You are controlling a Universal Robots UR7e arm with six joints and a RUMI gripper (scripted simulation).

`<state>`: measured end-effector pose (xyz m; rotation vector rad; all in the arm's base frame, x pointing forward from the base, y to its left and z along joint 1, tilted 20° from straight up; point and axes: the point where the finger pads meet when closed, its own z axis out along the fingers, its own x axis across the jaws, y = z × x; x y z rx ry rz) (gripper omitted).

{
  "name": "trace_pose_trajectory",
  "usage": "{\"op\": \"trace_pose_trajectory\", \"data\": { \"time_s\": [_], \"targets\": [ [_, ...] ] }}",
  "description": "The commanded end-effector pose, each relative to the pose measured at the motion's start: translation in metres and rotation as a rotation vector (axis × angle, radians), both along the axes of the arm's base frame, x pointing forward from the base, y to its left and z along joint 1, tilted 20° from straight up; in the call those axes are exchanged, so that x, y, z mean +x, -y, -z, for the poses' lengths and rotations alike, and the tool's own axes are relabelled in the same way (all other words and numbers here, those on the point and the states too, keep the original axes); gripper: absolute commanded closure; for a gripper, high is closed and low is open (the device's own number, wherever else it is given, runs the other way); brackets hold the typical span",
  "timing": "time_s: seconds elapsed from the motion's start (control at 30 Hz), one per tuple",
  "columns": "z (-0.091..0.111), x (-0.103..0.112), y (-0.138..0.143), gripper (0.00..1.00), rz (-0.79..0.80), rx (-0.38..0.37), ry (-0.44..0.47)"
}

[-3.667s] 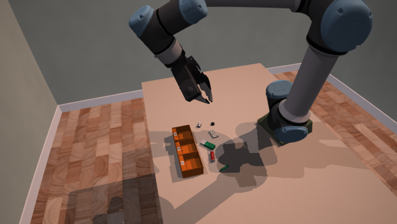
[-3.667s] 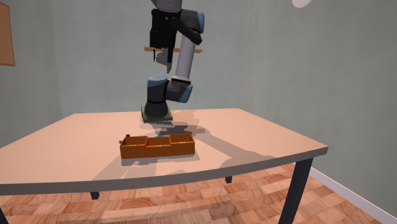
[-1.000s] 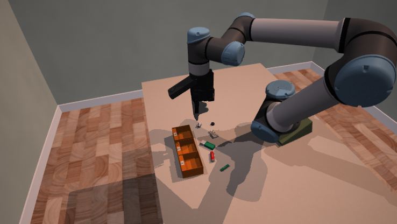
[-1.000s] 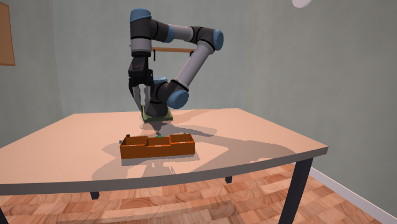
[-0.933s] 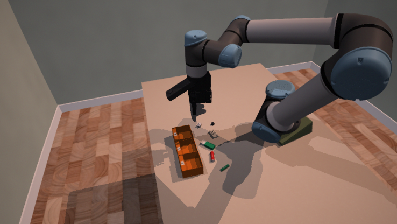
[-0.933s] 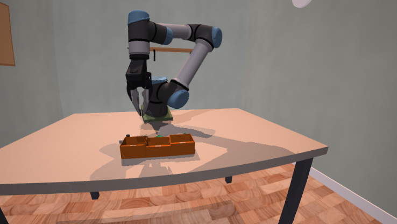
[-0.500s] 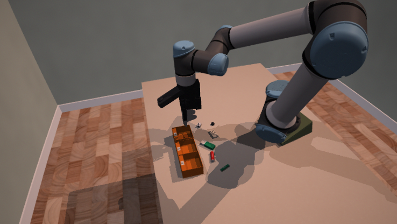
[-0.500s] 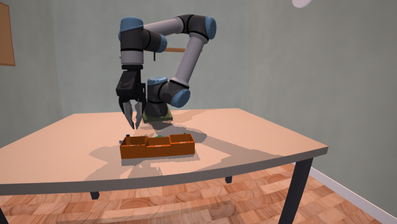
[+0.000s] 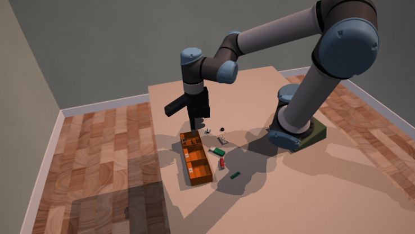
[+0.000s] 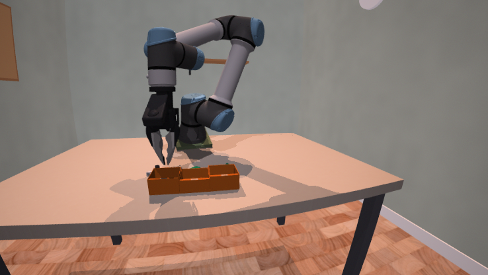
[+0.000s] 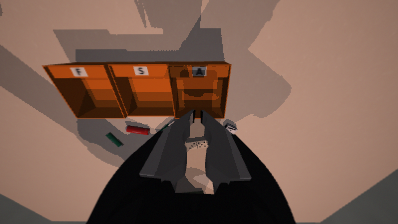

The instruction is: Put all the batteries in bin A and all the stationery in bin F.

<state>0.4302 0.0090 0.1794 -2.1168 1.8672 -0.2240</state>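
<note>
Three joined orange bins stand upright on the table, marked F (image 11: 82,87), S (image 11: 141,87) and A (image 11: 200,87). My gripper (image 9: 193,132) is shut and hangs just above the outer edge of bin A (image 9: 190,139), with nothing visible between its fingers (image 10: 165,160). Beside the bins lie a green and white eraser (image 9: 217,151), a red cylinder (image 9: 221,163) and a flat green piece (image 9: 235,175). The red cylinder (image 11: 137,129) and the green piece (image 11: 114,139) also show in the wrist view. A speckled grey block (image 9: 222,140) shows through the finger gap in the wrist view (image 11: 197,145).
A small grey item (image 9: 207,131) and a small black item (image 9: 222,129) lie near the A end of the bins. The arm's base (image 9: 293,130) stands on a green plate to the right. The table's edge runs left of the bins.
</note>
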Motion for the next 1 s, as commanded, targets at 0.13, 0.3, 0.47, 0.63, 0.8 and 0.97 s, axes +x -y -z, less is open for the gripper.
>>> {"op": "trace_pose_trajectory", "data": {
  "time_s": [0.13, 0.3, 0.47, 0.63, 0.8, 0.97],
  "targets": [
    [0.022, 0.008, -0.003, 0.96, 0.000, -0.001, 0.001],
    [0.029, 0.011, -0.004, 0.96, 0.000, -0.001, 0.001],
    [0.040, 0.014, -0.005, 0.96, 0.000, -0.001, 0.001],
    [0.040, 0.014, -0.005, 0.96, 0.000, -0.001, 0.001],
    [0.040, 0.014, -0.005, 0.96, 0.000, -0.001, 0.001],
    [0.040, 0.014, -0.005, 0.96, 0.000, -0.001, 0.001]
  ]
}}
